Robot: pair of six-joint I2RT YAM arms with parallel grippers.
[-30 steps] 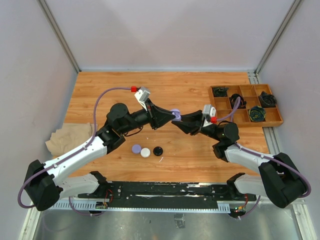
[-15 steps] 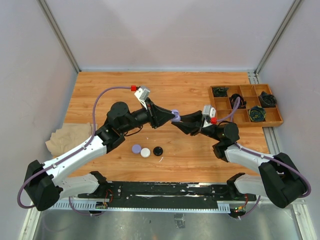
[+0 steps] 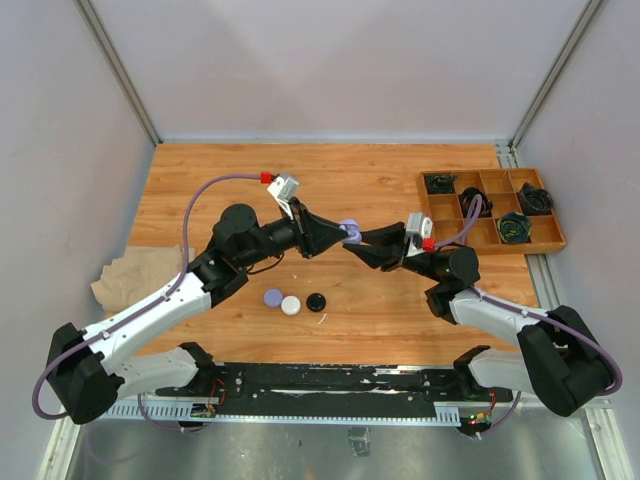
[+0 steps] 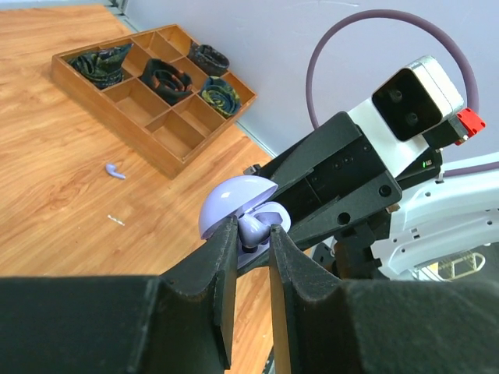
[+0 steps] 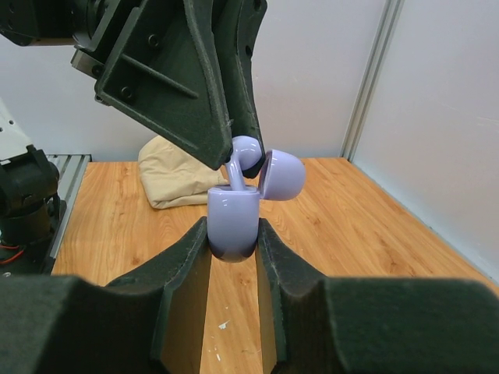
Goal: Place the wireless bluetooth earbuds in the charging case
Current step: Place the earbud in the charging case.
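Watching from above, I see the two arms have barely moved over the last second. Their meeting point above the middle of the light wooden table (image 3: 200, 180) has stayed put. The left gripper (image 4: 253, 234) is pinched tight on a small glossy lavender earbud (image 5: 248, 156). Its stem now reaches down to the mouth of the rounded lavender plastic charging case (image 5: 232, 220). The right gripper (image 5: 232, 238) clamps that case by its body, with the domed lid (image 5: 282, 173) hinged open to one side. Both pieces are held in the air, well above the boards. To my eye this steady hold means the bud is being seated, though I cannot tell whether the stem has gone fully home (the left fingers hide the socket). A second lavender earbud (image 4: 115, 171) lies on the table near the compartmented wooden tray (image 4: 109, 117) — so the job looks half done at best.
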